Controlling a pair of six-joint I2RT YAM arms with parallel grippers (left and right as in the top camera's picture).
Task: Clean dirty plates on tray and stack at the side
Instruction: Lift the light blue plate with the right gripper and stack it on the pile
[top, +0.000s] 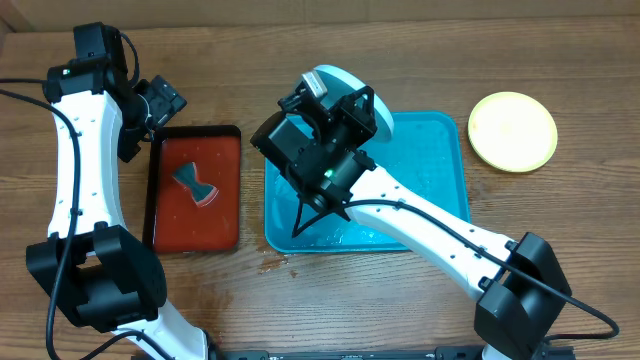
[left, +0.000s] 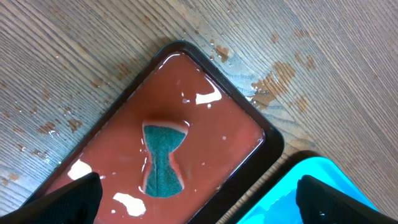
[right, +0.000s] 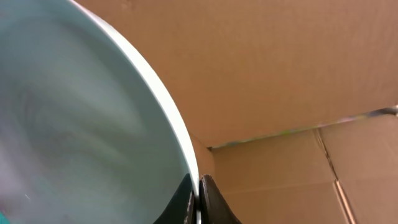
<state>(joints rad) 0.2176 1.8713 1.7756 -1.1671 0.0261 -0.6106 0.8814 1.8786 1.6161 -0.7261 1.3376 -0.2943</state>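
Pale-blue plate (top: 338, 77) pinched by right hand (right: 199, 198), tilted above turquoise tray (top: 440, 200); left hand (left: 199, 200) spread over red tray (top: 215, 215).

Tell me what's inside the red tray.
A teal hourglass-shaped sponge lies flat in the red tray, on a wet, glossy floor. The floor under the sponge is covered.

No legible text, apparently.

We see our left arm (top: 75, 160) and right arm (top: 430, 225) in white shells, bulky black joints, thin black cables (top: 585, 303), small green wrist light (top: 327, 176).
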